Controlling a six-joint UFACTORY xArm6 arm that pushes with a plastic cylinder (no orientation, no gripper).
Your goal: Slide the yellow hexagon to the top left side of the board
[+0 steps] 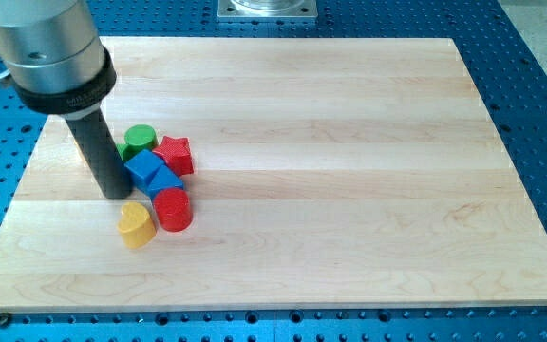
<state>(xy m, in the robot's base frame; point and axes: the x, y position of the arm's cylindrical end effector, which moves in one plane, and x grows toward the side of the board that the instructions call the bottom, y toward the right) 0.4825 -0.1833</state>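
My tip (117,195) rests on the board at the view's left, touching or almost touching the left side of a blue block (143,168). A yellow heart-shaped block (136,225) lies just below and right of the tip. I cannot make out a yellow hexagon. The thick rod and its housing hide the board behind them, toward the view's top left.
A tight cluster lies right of the tip: a green cylinder (141,140), a red star (175,154), a second blue block (165,181) and a red cylinder (173,209). The wooden board (349,171) ends at blue perforated table on all sides.
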